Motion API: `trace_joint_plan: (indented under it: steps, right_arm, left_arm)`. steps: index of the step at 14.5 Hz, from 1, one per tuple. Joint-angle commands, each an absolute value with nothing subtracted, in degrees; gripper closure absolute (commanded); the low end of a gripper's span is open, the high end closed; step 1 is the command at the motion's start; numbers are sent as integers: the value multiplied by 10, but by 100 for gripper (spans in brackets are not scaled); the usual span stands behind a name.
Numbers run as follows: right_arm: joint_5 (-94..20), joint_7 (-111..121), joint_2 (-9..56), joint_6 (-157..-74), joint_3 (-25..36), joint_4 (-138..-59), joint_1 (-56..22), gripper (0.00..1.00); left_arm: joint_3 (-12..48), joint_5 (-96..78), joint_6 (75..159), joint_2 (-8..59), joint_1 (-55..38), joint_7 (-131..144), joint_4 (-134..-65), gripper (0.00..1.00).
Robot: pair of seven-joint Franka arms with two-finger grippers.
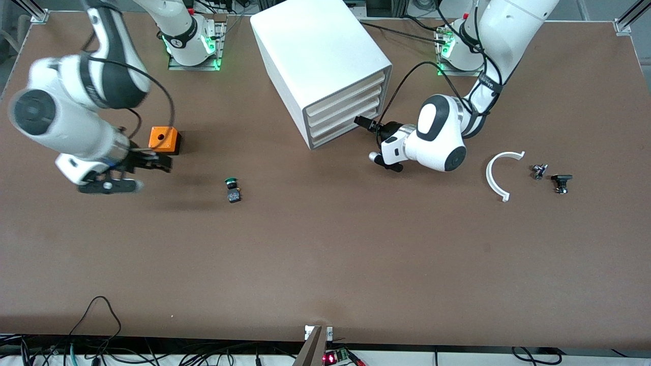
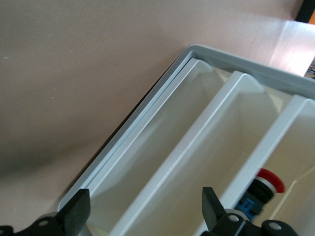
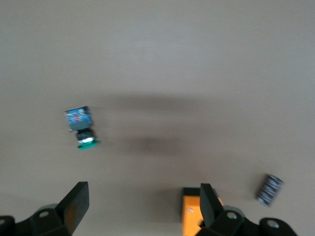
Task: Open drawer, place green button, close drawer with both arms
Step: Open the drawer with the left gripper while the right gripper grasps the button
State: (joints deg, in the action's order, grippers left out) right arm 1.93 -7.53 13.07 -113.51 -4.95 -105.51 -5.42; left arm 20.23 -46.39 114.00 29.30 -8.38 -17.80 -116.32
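Observation:
The white cabinet [image 1: 315,51] stands at the robots' side of the table, with its four drawers shut. The drawer [image 1: 345,134] is the lowest of them. In the left wrist view the drawer [image 2: 157,147] runs along the frame next to the table. My left gripper [image 1: 370,140] hovers open just in front of the drawer fronts; the left gripper [image 2: 145,196] has nothing between its fingers. The button [image 1: 232,189], green cap on a black body, lies on the table nearer the front camera than the cabinet. My right gripper [image 1: 150,170] is open over the table beside the orange cube. The button [image 3: 81,129] lies well ahead of the right gripper [image 3: 142,191].
An orange cube [image 1: 164,139] with a round hole sits by one right finger [image 3: 206,206]. A white curved strip [image 1: 501,173] and two small dark parts [image 1: 539,170] [image 1: 561,182] lie toward the left arm's end. A red-capped part [image 2: 268,179] shows in an upper drawer.

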Motion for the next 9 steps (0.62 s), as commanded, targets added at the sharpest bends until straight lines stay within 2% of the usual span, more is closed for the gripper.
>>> trace_joint_plan:
  steps: [1,6,7,8,9]
  right_arm:
    - [21,-76,163,-1155,-72,-1048,-48,0]
    - [21,-26,227,-1185,-105,-1049,-63,0]
    - [21,-26,236,-1198,-105,-1050,-72,0]
    - [22,-26,244,-1210,-105,-1051,-80,0]
    - [23,-26,254,-1224,-105,-1051,-89,0]
  left_arm:
    - [210,-495,1157,314,-91,-215,-1165,3]
    - [221,-543,1170,321,-105,-214,-1189,6]
    - [224,-544,1170,320,-105,-215,-1197,11]
    - [226,-544,1170,320,-105,-215,-1199,20]
    - [227,-544,1176,320,-105,-215,-1205,43]
